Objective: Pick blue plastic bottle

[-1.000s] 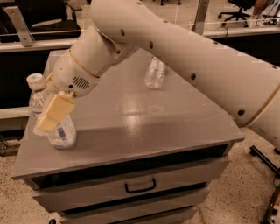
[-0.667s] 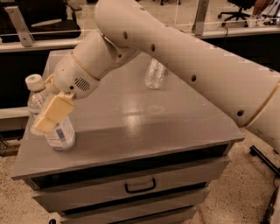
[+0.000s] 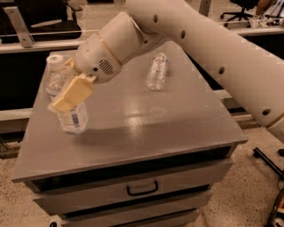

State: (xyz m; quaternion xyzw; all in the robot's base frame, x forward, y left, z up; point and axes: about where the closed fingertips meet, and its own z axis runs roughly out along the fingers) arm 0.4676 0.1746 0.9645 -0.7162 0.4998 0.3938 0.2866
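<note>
The blue plastic bottle is clear, with a white screw cap and a white-and-blue label, and is at the left of the grey cabinet top. It is tilted and held just above the surface, with a shadow under it. My gripper is shut on the bottle's middle. One tan finger lies across its front; the other is hidden behind the bottle. The big white arm reaches in from the upper right.
A smaller clear ridged bottle lies on its side at the back middle of the cabinet top. Drawers with a dark handle face front. Dark shelving runs behind the cabinet, and an office chair stands at the far right.
The gripper has carried the bottle up and to the right, off the spot where it stood. The bottle now tilts no more than before. The small bottle has not moved.
</note>
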